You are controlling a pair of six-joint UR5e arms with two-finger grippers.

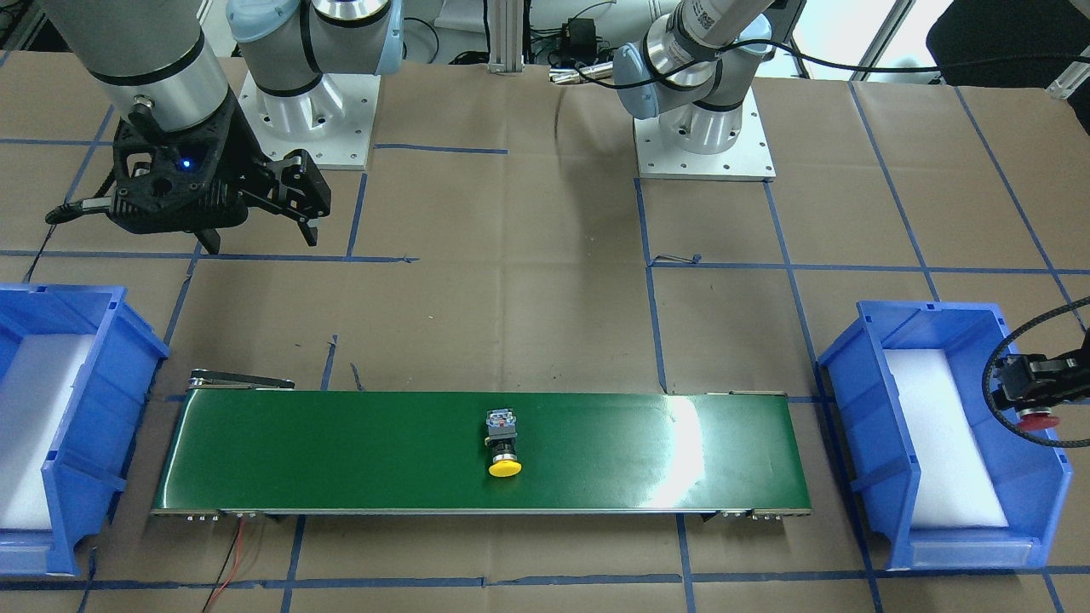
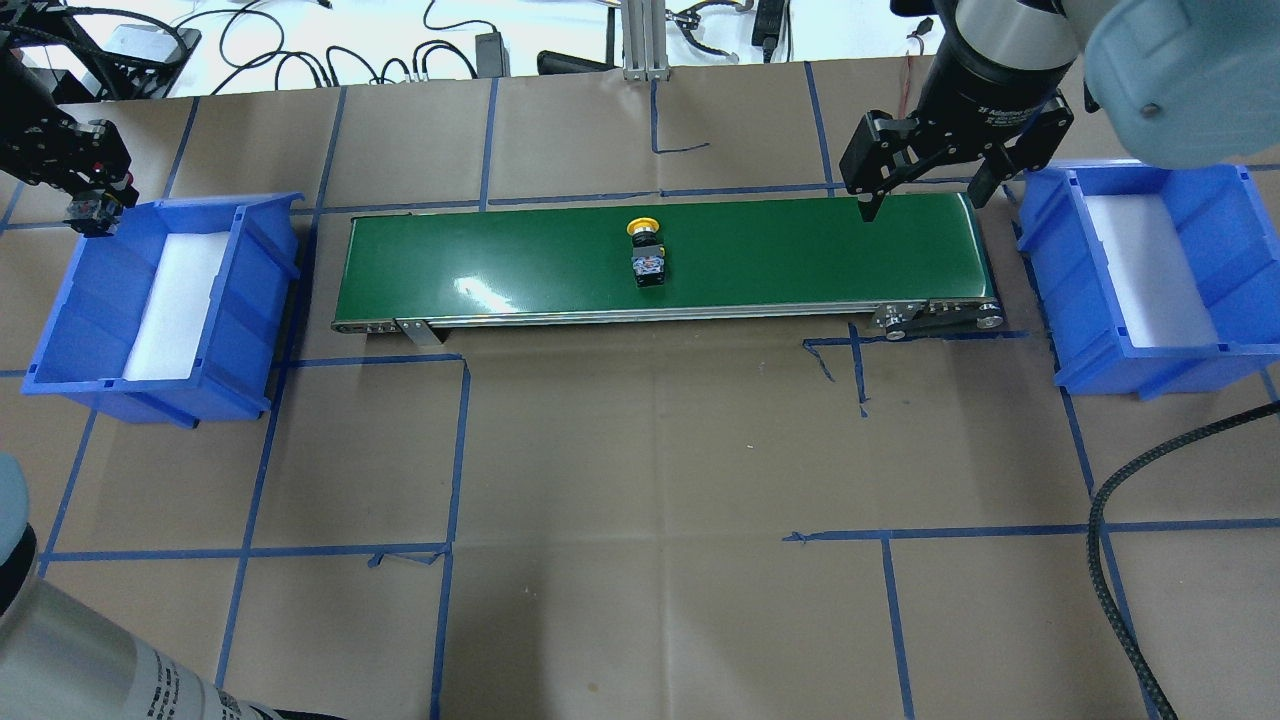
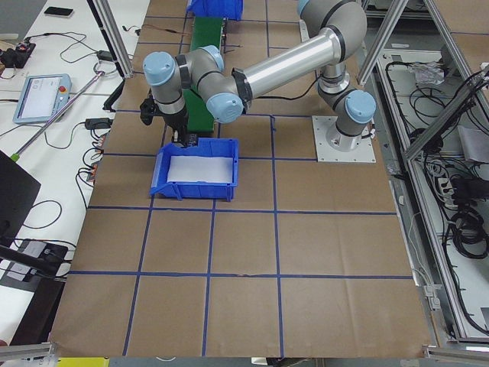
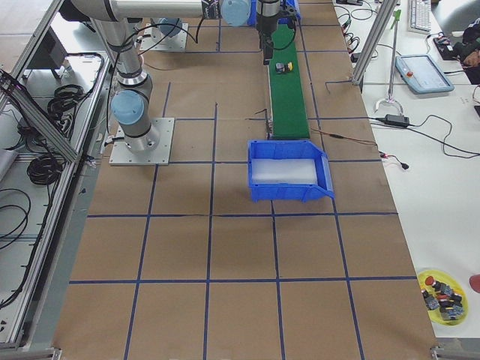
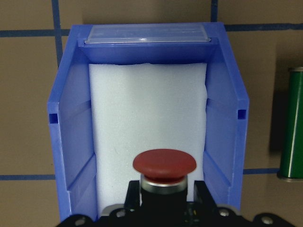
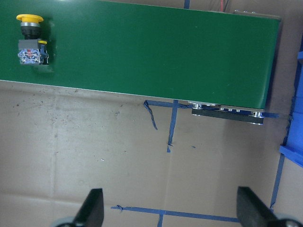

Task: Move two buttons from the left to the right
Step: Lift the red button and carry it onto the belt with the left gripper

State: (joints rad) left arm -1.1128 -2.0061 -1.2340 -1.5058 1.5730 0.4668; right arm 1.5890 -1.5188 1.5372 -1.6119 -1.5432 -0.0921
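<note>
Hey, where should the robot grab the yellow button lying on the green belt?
On the yellow button, grip the boxy body from straight above, jaws closing on its flat sides along the belt. It lies on its side; the round cap would likely slip.

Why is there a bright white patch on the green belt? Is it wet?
Likely just lamp glare, not water: in the front-facing view it whitens the green belt right of the yellow button; in the overhead view it is a smaller streak left of it; the right wrist view shows plain green.
</note>
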